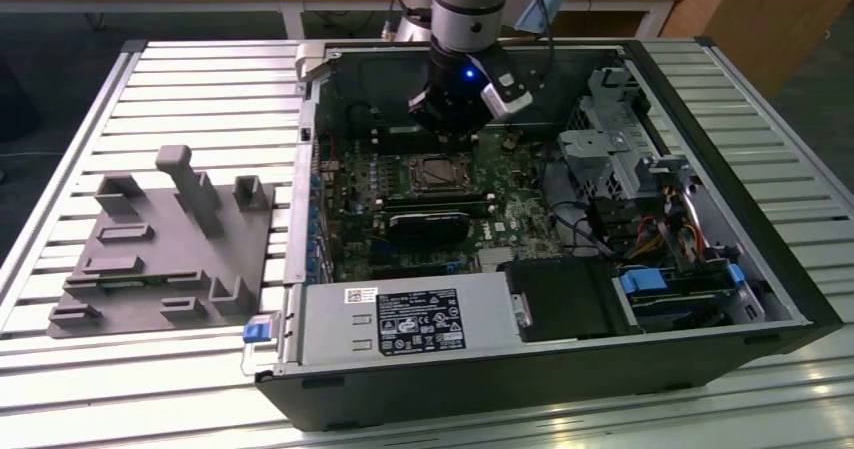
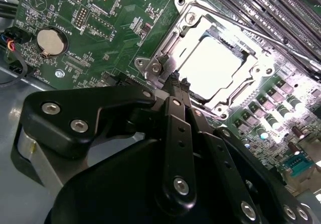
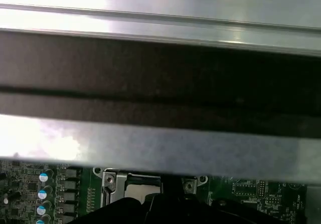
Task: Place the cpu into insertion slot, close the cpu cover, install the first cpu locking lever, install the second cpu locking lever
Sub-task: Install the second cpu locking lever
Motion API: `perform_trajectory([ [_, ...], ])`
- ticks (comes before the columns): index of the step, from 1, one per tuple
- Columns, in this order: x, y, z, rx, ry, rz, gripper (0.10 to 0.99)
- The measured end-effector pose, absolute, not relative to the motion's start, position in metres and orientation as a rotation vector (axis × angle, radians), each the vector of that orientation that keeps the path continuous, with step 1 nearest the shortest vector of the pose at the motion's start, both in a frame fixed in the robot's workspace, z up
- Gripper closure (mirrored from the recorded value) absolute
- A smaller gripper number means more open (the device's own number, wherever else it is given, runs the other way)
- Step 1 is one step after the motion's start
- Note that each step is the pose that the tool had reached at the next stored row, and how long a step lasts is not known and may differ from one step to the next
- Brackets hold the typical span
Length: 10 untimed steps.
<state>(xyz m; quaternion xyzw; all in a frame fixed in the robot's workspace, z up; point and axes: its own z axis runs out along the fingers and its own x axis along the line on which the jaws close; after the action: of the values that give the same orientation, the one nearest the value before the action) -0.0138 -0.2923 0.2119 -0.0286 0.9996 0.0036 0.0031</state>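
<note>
In the second wrist view the cpu (image 2: pixel 215 63) lies flat in the insertion slot (image 2: pixel 203 94), its metal top glaring in the light. The silver cpu cover (image 2: pixel 193 20) lies down around it as a frame. My gripper (image 2: pixel 178 81) is shut, with its black fingertips (image 2: pixel 174 79) pressed together at one corner of the socket, beside a screw boss. The exterior view has the gripper (image 1: pixel 450 134) low inside the open computer case, just behind the socket (image 1: pixel 434 174). A strip of the socket (image 3: pixel 133 186) also appears in the first wrist view, under the case wall.
Long black memory slots (image 2: pixel 261 3) run beside the socket, and a coin battery (image 2: pixel 51 40) sits on the board. A black card (image 1: pixel 430 224), the power supply (image 1: pixel 400 319) and a drive cage (image 1: pixel 607 154) crowd the case. A grey fixture (image 1: pixel 160 249) stands on the slatted table.
</note>
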Motion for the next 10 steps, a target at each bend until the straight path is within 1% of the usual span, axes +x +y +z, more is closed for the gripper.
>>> perform_trajectory([
  [4, -0.014, -0.293, 0.214, -0.09, 3.134, 0.011, 0.98],
  [10, -0.014, -0.293, 0.227, -0.09, 3.134, 0.011, 0.98],
])
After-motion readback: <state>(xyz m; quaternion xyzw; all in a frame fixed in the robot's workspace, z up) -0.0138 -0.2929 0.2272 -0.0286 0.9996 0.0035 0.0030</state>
